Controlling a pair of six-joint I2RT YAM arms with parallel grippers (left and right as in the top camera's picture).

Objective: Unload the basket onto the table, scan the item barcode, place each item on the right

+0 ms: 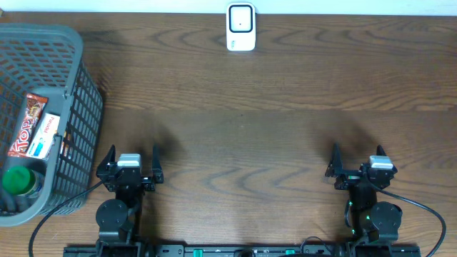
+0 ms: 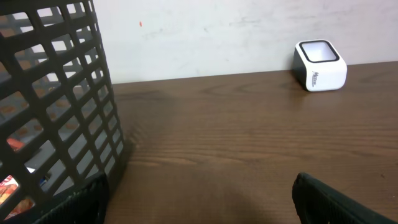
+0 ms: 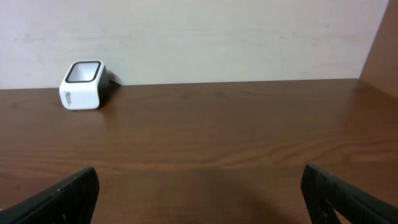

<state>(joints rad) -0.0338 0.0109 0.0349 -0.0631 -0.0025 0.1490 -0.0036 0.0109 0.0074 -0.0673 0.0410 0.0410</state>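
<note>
A white barcode scanner point(image 1: 240, 27) stands at the table's far edge, also seen in the left wrist view point(image 2: 320, 65) and the right wrist view point(image 3: 83, 85). The items lie in the grey mesh basket point(image 1: 80, 107) at the left: a red snack bar point(image 1: 27, 125), a white box point(image 1: 46, 134) and a green-capped bottle point(image 1: 18, 180). My left gripper point(image 1: 133, 153) rests open at the near edge just right of the basket point(image 2: 62, 93), empty point(image 2: 199, 194). My right gripper point(image 1: 357, 154) is open and empty at the near right point(image 3: 199, 183).
The wooden table point(image 1: 250, 128) stretches between the grippers and the scanner. A pale wall point(image 3: 217, 37) rises behind the far edge. Cables point(image 1: 428, 214) trail from the arm bases at the front.
</note>
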